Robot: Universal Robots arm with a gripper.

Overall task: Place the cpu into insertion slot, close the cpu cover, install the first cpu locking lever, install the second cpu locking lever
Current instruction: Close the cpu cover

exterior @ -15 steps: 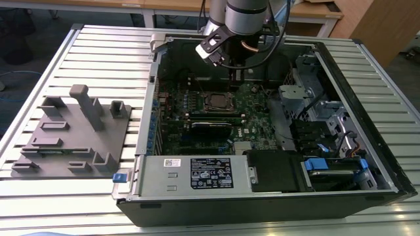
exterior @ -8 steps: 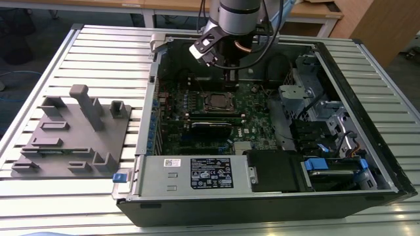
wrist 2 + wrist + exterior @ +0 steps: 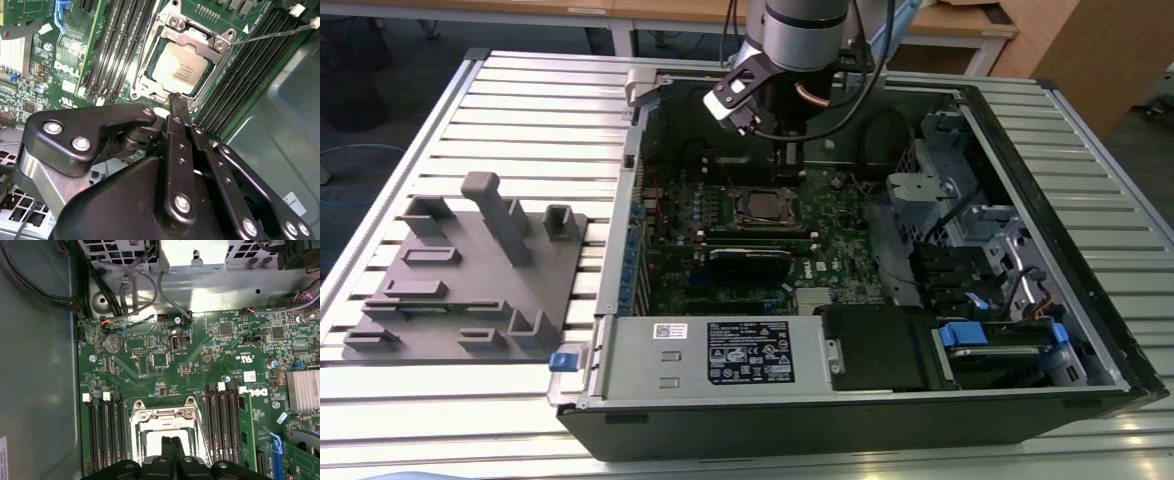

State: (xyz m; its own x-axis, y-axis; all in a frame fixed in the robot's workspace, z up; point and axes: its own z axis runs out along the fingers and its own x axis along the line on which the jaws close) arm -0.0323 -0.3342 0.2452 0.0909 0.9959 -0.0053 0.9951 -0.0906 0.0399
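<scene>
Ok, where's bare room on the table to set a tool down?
Bare slats of the table border the grey fixture at the exterior view's left of the case, and a thin strip fronts the case. Inside, around the gripper, it's crowded.

The cpu (image 3: 181, 68) sits in the insertion slot (image 3: 145, 82), framed by the cpu cover (image 3: 200, 39); in the exterior view the tool (image 3: 785, 162) hangs at its twelve o'clock, memory slots (image 3: 750, 236) at six o'clock

Cpu (image 3: 182, 70) top: dull silver-grey metal. Cover (image 3: 197, 42): bright bare metal, smooth. Pincer (image 3: 178, 100): matt black. Tabletop (image 3: 520, 110): ribbed satin metal.
</scene>
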